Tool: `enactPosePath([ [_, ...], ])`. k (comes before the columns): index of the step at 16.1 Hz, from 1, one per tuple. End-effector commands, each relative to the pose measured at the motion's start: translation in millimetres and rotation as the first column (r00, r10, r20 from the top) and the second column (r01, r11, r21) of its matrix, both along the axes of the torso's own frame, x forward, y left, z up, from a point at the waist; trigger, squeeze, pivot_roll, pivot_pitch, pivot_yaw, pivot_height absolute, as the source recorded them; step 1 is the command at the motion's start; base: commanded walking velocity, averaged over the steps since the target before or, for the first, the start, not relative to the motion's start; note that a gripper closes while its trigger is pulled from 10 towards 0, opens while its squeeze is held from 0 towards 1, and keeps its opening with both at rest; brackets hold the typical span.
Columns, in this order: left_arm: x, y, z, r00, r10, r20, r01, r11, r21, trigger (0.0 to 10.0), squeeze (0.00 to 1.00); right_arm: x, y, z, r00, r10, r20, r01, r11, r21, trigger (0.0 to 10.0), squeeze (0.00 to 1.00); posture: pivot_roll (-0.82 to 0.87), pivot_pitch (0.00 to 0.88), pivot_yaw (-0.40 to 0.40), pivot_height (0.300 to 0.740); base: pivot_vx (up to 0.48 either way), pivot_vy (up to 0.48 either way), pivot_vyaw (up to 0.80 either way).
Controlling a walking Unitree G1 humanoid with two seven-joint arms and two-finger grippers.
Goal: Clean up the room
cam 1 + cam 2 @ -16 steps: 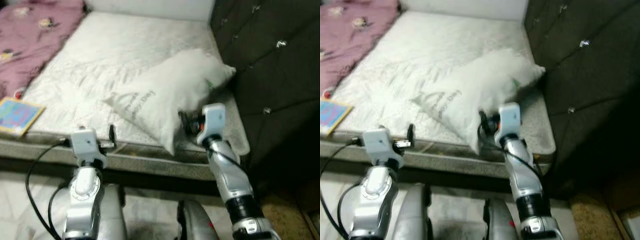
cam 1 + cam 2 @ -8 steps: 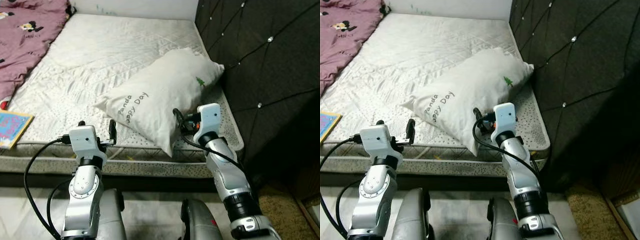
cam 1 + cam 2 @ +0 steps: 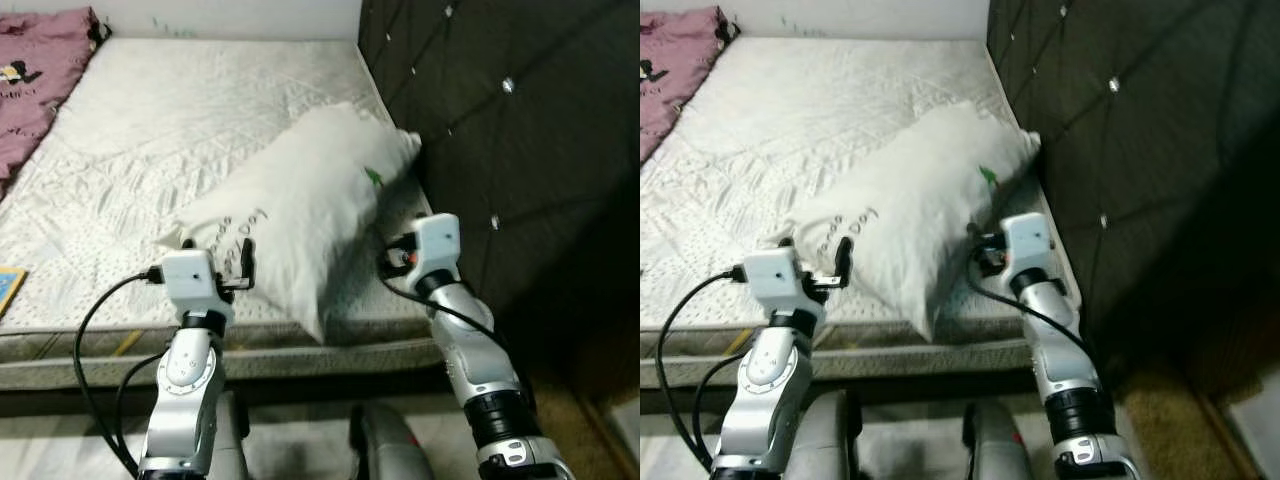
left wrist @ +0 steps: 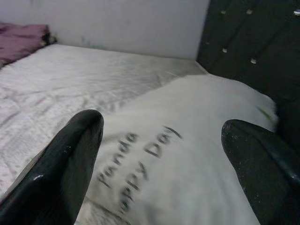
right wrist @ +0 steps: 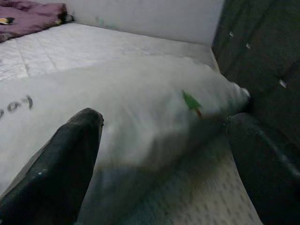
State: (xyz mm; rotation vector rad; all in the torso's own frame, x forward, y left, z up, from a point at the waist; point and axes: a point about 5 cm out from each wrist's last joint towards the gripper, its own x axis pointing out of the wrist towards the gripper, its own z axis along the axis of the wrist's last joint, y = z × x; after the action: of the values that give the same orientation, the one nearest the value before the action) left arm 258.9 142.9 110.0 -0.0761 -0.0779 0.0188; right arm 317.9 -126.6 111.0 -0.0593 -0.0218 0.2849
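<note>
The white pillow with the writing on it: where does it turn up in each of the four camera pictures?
Left eye view: pillow lies mid-picture on the mattress, one corner against the dark headboard.
Right eye view: mid-picture too.
Left wrist view: close ahead, between the open black fingers.
Right wrist view: across the middle.
Shared landmark: the pillow's small green tree print.

white pillow (image 4: 187, 154), printed "Panda", "Day"

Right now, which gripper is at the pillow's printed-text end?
The left gripper. It sits open at the "Panda Happy Day" lettering on the pillow. The right gripper, also open, is on the other side, below the green tree print, nearer the dark headboard.
</note>
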Motion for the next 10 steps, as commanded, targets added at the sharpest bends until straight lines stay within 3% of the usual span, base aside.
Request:
enactPosePath([
  [1,-1.6,9.7,-4.3,0.999,0.031,-0.031,-0.030,0.999,0.027,10.0,0.00,0.9,13.4,5.1,0.999,0.041,0.023,-0.041,0.999,0.005,10.0,0.00,-0.05,0.058,-0.033,0.599,0.000,0.000,0.00],
  [4,-0.9,7.1,-4.1,0.999,0.026,-0.028,-0.026,0.999,0.019,10.0,0.00,0.7,10.7,3.7,0.999,0.040,0.023,-0.040,0.999,-0.008,10.0,0.00,-0.05,0.060,-0.032,0.599,0.000,0.000,0.00],
  [8,-0.1,6.0,-4.1,0.999,0.023,-0.031,-0.023,1.000,0.018,10.0,0.00,0.5,11.4,3.2,0.999,0.047,0.024,-0.047,0.999,-0.010,10.0,0.00,-0.05,0.067,-0.030,0.599,0.000,0.000,0.77],
  [10,-0.2,5.7,-3.8,0.999,0.022,-0.032,-0.021,1.000,0.017,10.0,0.00,0.2,12.2,2.5,0.999,0.049,0.020,-0.049,0.999,-0.011,10.0,0.00,-0.05,0.067,-0.030,0.599,0.000,0.000,0.00],
])
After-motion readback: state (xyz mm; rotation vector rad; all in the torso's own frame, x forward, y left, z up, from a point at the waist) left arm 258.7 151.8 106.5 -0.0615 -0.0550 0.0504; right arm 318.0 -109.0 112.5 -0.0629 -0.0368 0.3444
